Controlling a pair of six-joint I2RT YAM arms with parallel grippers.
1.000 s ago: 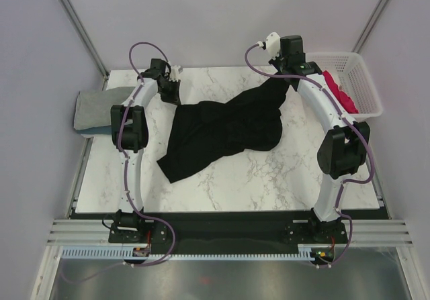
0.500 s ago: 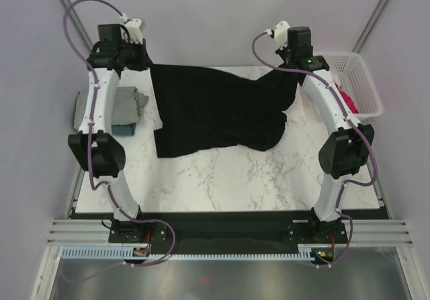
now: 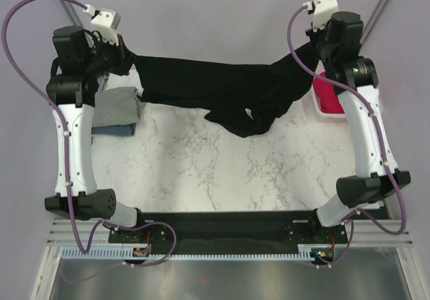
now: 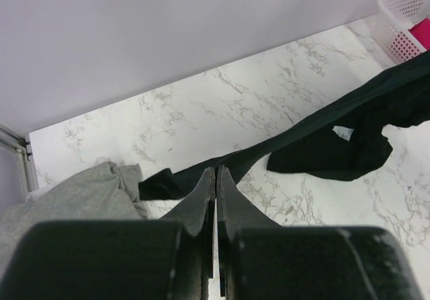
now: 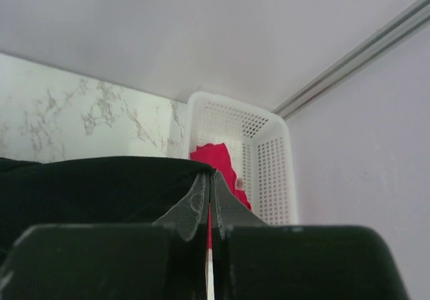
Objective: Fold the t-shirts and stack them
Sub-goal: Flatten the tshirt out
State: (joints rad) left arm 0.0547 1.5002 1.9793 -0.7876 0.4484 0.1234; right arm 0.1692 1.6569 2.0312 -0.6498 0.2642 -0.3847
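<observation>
Both arms (image 3: 70, 139) stand raised, fingers (image 4: 199, 199) pinching the black t-shirt (image 3: 222, 88).

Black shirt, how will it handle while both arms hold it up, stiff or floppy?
Probably very floppy: the black shirt sags between the left gripper and right gripper, its middle bunched low over the table. Likely light, since thin pinches at two edges carry it. It may slip if tugged, as each grip holds little cloth.
</observation>
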